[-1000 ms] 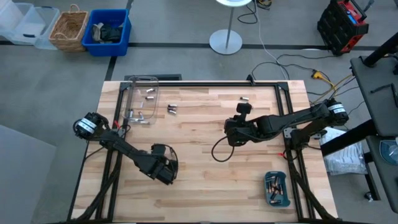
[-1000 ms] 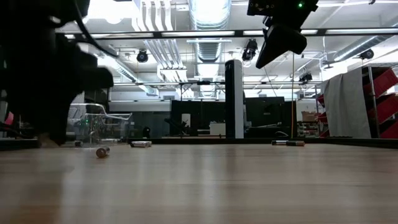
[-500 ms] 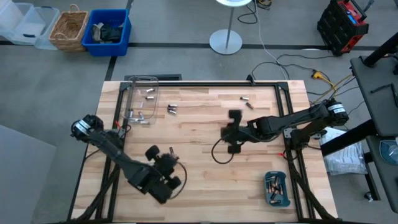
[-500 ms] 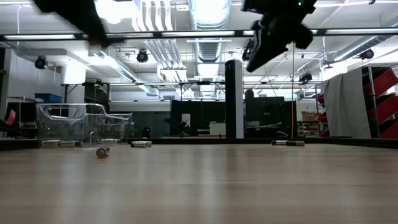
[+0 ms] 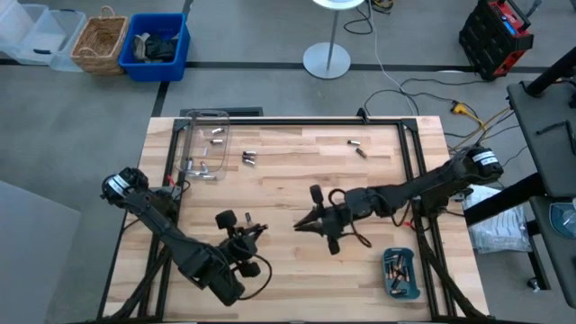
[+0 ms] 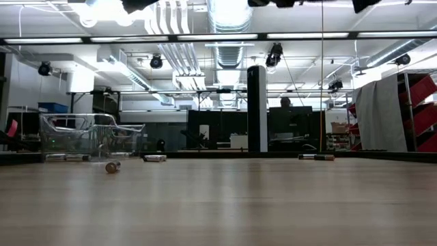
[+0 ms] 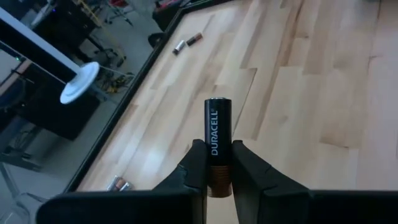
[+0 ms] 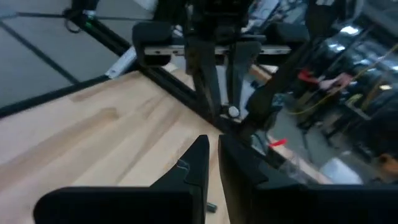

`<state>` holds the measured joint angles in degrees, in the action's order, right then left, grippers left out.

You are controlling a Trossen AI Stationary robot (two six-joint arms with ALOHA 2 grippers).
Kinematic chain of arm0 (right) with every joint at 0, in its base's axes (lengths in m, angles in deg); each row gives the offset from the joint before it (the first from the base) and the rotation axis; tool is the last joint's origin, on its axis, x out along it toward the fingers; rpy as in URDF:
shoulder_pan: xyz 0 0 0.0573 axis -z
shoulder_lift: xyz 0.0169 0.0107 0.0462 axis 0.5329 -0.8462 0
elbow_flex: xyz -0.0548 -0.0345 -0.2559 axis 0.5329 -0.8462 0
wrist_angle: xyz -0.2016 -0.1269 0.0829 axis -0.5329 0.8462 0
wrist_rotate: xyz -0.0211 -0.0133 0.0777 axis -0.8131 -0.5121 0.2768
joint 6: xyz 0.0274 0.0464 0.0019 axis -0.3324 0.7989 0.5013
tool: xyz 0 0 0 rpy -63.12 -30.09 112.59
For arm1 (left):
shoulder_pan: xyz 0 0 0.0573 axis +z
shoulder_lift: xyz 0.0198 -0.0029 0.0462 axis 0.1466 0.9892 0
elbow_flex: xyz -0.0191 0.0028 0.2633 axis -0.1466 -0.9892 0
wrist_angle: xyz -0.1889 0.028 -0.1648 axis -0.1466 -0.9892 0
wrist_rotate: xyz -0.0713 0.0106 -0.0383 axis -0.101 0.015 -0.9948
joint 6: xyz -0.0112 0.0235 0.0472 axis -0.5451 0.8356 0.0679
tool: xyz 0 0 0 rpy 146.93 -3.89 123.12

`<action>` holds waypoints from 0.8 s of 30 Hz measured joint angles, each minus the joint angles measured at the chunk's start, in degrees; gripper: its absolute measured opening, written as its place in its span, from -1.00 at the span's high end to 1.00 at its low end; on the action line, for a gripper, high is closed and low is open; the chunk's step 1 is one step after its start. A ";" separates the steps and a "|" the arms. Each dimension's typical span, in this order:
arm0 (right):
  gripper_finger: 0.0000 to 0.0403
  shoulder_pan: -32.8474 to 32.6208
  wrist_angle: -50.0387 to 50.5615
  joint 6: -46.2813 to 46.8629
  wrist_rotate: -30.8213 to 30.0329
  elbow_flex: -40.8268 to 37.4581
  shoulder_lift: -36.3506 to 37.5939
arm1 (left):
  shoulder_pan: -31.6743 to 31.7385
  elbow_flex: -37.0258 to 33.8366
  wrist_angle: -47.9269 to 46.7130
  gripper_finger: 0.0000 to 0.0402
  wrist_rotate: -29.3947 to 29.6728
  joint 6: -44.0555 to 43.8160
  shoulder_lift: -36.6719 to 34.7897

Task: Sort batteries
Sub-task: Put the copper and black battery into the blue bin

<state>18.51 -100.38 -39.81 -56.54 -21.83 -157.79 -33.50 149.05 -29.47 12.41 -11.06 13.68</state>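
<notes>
You have a pale wood table (image 5: 288,171) under both arms, on a grey floor with bins (image 5: 135,40) beyond the far edge. In the left wrist view the left gripper (image 7: 218,163) is clamped on one battery (image 7: 218,134), a black-and-copper Duracell cell that stands up between the two fingers (image 7: 198,165), copper end down in the grip. From above, that gripper (image 5: 249,232) sits over the near-left part of the table, pointing toward the right arm. In the right wrist view the right gripper (image 8: 212,157) has its fingers drawn nearly together with only a thin slit between them, and nothing in it; the left gripper shows just beyond, facing it. From above, the right gripper (image 5: 306,225) hangs over the middle of the table. Other batteries lie well apart: two (image 5: 248,158) just beside the clear box (image 5: 205,144) at far left, more (image 5: 216,135) inside that box, two (image 5: 357,147) near the far edge right of centre, and several (image 5: 397,268) in the teal tray (image 5: 400,290) at near right. The low view shows loose cells (image 6: 112,167) lying along the far edge.
</notes>
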 joint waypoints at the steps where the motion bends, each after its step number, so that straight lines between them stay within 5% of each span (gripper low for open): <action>1: 0.86 -0.29 -1.54 -0.60 -0.94 -0.70 -0.08 | 0.00 -0.08 -0.10 0.89 0.30 0.09 0.00; 5: 0.85 -0.70 -5.00 -1.03 -1.54 -0.76 -1.51 | 0.10 -0.25 3.74 0.89 2.70 1.82 0.15; 12: 0.64 -1.44 -5.19 -1.01 -0.10 4.00 -6.72 | 1.55 -0.52 21.10 0.89 3.23 21.02 1.62; 24: 0.18 -1.94 -4.48 -0.36 -0.34 6.39 -8.90 | 2.02 -0.63 22.15 0.89 2.82 21.39 1.73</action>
<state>16.56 -104.86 -40.16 -56.89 -15.44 -166.69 -31.48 148.42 -7.32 15.23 10.33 15.40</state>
